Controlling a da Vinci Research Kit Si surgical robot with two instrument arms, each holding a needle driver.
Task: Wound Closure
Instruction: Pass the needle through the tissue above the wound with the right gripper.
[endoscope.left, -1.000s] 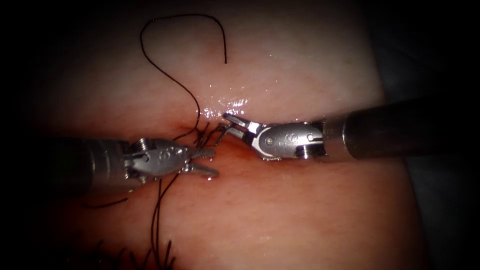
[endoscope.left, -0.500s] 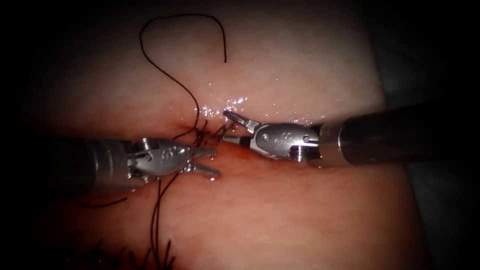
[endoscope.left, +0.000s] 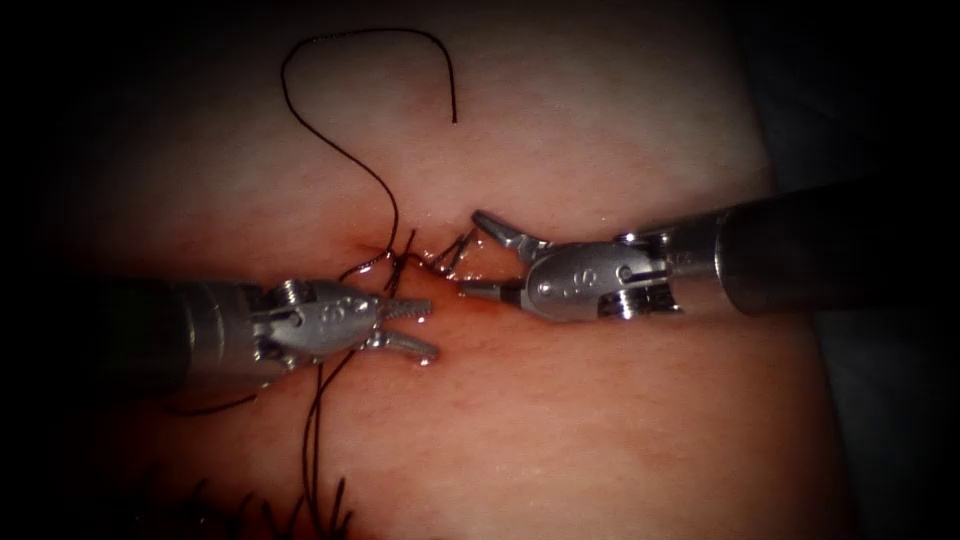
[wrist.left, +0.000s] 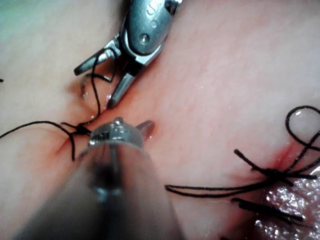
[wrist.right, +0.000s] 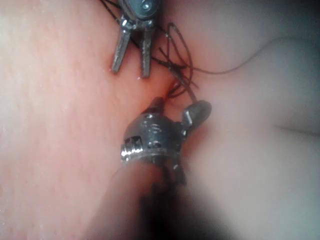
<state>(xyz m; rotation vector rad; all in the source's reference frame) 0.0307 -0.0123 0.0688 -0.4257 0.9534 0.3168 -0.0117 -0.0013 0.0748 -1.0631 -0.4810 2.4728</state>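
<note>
Your right tool (endoscope.left: 472, 252) stands with its jaws spread wide and empty, straddling short thread ends (endoscope.left: 452, 250) at the knot (endoscope.left: 400, 262) on the cut (endoscope.left: 440, 290). Your left tool (endoscope.left: 428, 328), just left of them, is parted too and holds nothing. I see no needle. The thread (endoscope.left: 340, 150) looks limp, light and slippery, so take it near a free end; the tissue (endoscope.left: 600, 420) seems soft.

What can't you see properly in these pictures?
- The needle: I cannot pick it out among the dark thread at the knot, endoscope view.
- Left end effector: in its own wrist view the shaft hides most of it.
- Thread ends at the endoscope view's bottom edge: lost in shadow.
- Right end effector: open, holding nothing.
</note>
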